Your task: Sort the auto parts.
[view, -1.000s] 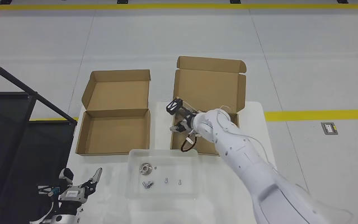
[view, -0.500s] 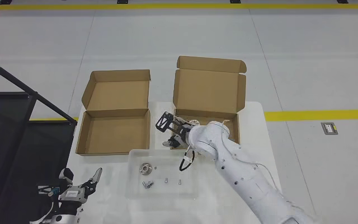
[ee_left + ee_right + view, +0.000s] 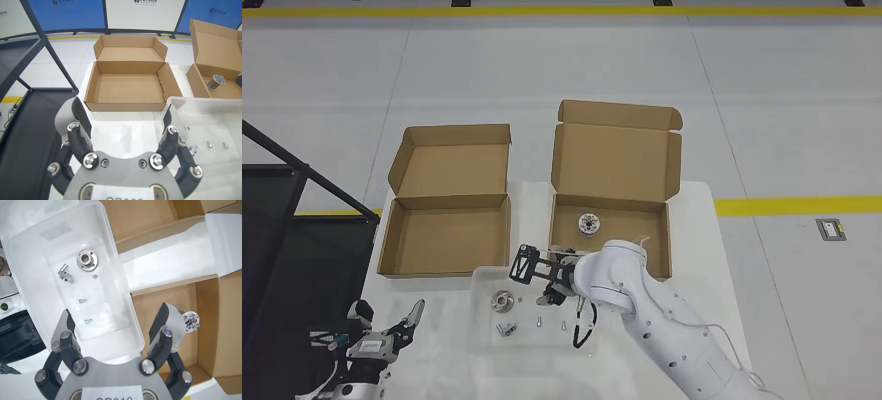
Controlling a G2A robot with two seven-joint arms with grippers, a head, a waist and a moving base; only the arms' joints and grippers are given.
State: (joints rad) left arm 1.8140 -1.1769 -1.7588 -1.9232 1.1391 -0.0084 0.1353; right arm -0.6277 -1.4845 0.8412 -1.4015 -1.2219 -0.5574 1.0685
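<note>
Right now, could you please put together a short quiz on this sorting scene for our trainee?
1. True or false: the cardboard box nearer the left gripper holds no parts.
2. How many small bolts lie in the clear tray?
3. The right gripper is: A open and empty; B shut on a bolt; C shut and empty.
Key: 1 true; 2 two; 3 A.
</note>
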